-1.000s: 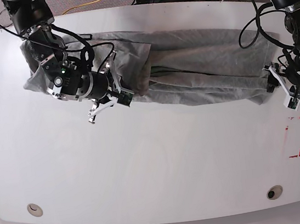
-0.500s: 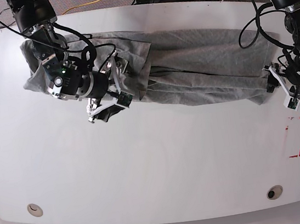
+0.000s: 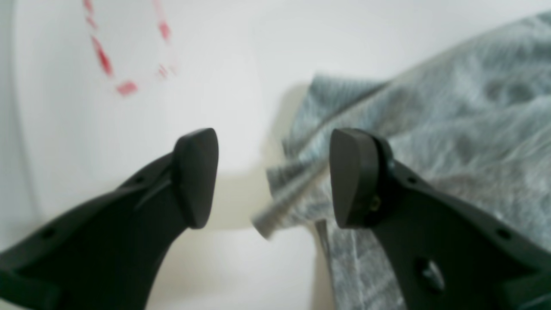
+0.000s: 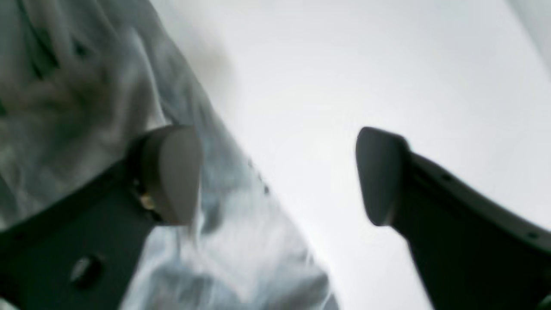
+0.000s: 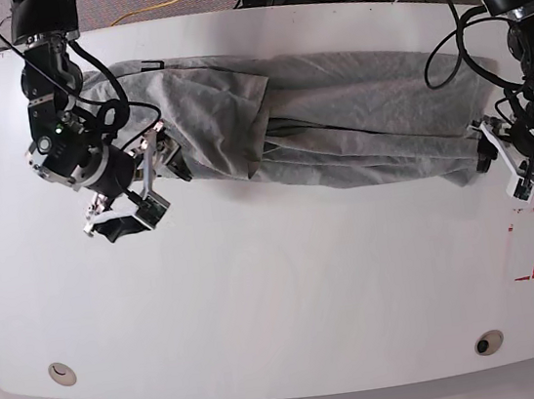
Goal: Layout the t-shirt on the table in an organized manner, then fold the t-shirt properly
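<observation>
The grey t-shirt lies bunched in a long wrinkled strip across the far half of the white table. My left gripper stands open at the strip's right end. In the left wrist view the left gripper has a hem corner of the t-shirt lying loose between its fingers, not pinched. My right gripper hangs open at the strip's left end, just in front of the cloth. In the right wrist view the right gripper is wide open over bare table, with the t-shirt beside its left finger.
A red rectangular outline is marked on the table near the right edge, also seen as a red outline in the left wrist view. Two round holes sit near the front edge. Cables trail from both arms over the shirt.
My right gripper has opened, let go of the shirt fold and swung left in the base view; the released cloth has settled on the table. The left arm has stayed put.
</observation>
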Controlling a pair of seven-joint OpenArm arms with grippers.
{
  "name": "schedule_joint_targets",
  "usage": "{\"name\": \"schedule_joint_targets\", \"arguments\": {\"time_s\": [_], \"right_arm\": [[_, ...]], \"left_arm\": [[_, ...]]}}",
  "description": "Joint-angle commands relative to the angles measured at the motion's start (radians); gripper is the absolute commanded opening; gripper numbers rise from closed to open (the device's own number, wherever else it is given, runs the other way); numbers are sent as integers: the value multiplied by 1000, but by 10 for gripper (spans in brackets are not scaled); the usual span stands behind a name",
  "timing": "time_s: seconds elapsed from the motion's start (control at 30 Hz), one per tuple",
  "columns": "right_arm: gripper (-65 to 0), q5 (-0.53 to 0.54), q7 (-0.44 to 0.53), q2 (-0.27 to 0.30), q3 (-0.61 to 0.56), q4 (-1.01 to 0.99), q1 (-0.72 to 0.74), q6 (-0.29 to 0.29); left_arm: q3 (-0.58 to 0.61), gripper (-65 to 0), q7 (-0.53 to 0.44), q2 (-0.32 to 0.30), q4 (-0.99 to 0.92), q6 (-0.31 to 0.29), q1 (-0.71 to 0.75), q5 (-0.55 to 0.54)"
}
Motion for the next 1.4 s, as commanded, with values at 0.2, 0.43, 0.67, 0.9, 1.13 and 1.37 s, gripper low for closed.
{"name": "schedule_joint_targets", "arguments": {"time_s": [0.2, 0.43, 0.67, 0.9, 1.13, 1.37], "right_arm": [[-650, 217, 20, -85, 104, 25, -68, -2], [-623, 246, 17, -155, 98, 4, -102, -2], [-645, 241, 20, -175, 34, -65, -105, -2], [-645, 237, 117, -178, -31, -265, -79, -2], [-644, 235, 214, -170, -60, -469, -30, -2], [-644, 246, 211, -151, -60, -421, -22, -2]], "left_arm": [[-8, -265, -22, 46, 85, 2, -22, -11], [-7, -267, -22, 85, 128, 2, -23, -7], [-5, -267, -22, 101, 134, 2, -23, -7], [-5, -267, -22, 101, 131, 2, -22, -7], [-11, -267, -22, 99, 133, 2, -20, -7], [-24, -267, -14, 98, 142, 2, -20, -14]]}}
